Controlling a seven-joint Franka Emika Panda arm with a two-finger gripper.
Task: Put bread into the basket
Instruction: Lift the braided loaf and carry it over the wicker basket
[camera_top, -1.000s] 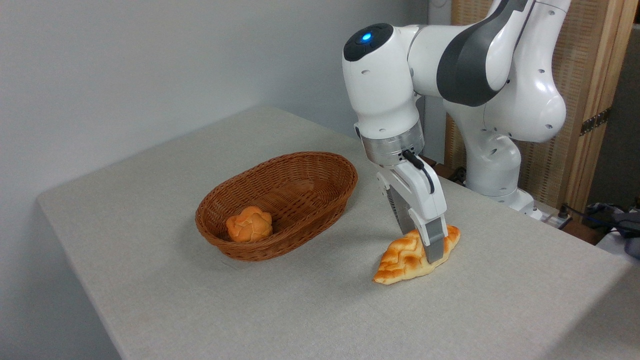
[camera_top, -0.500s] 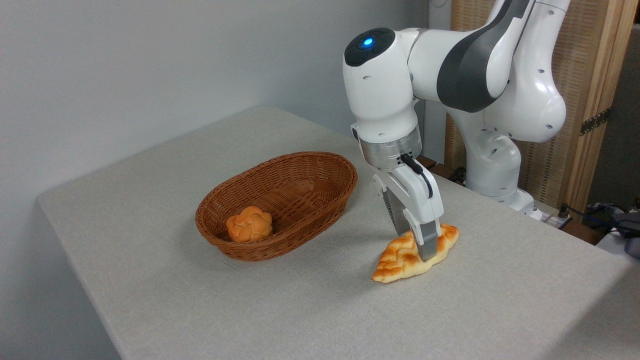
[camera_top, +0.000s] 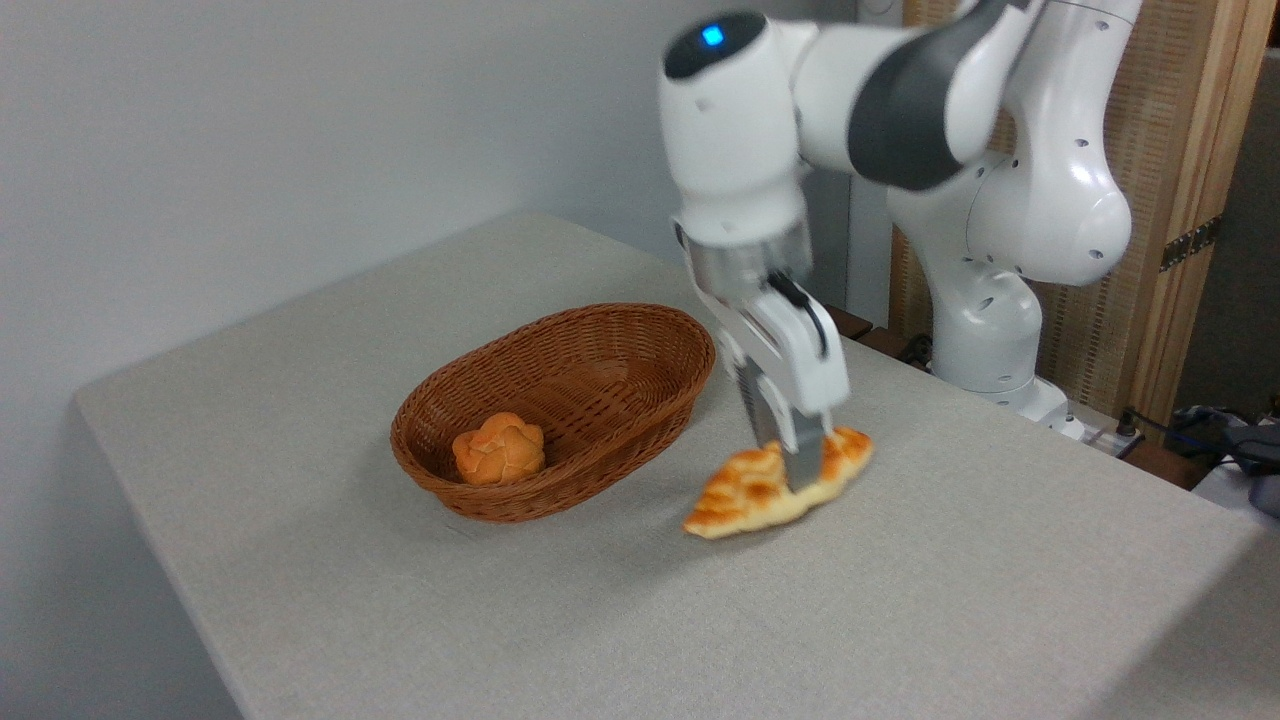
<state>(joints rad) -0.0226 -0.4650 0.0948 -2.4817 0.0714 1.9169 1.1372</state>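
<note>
The bread, a long braided golden-brown loaf, hangs tilted just above the table, to the right of the basket. My gripper is shut on the loaf's middle, one finger in front and one behind, and the image is blurred by motion. The oval brown wicker basket sits on the table to the left of the gripper, apart from the loaf.
A small round orange knotted roll lies in the near left end of the basket. The arm's white base stands at the back right. The table's right edge drops off near cables and a wooden screen.
The gripper has lifted the bread off the table and carried it left, toward the basket. The arm's wrist has risen and shifted left too.
</note>
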